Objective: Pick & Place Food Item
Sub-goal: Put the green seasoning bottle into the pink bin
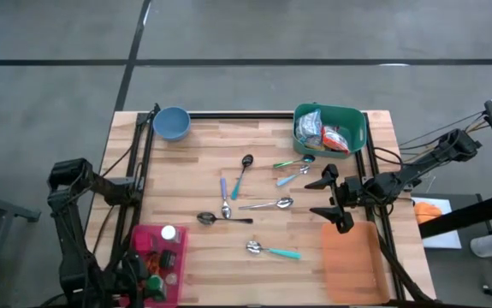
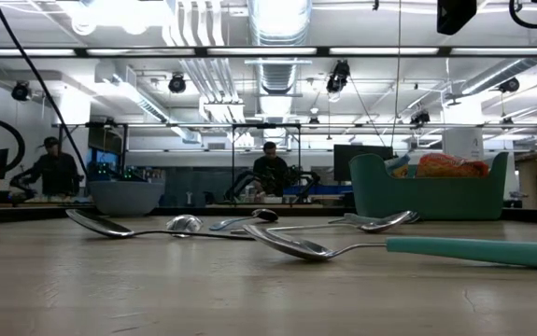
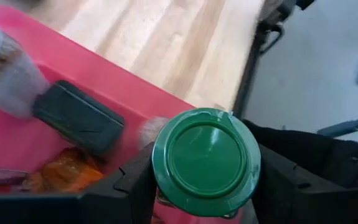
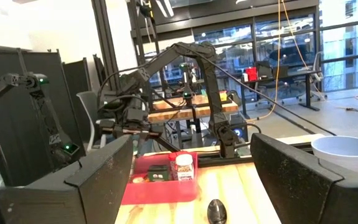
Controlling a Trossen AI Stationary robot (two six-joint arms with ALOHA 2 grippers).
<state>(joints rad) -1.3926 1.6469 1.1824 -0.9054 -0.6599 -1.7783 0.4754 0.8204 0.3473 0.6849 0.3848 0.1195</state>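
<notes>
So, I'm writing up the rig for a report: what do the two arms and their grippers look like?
Both arms are dark, near black, built of jointed links. The right gripper ends in two broad, angular, wedge-like black fingers; dark cables trail from that arm off the table's edge. The left gripper has the same matte black, blocky fingers. No markings are visible.

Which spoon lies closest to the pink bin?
The all-metal spoon with the dark handle, just right of the pink bin; the others lie farther right.

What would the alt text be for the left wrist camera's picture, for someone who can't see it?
The left gripper is closed on a green-lidded container over a pink bin that holds a dark box and an orange packet.
</notes>
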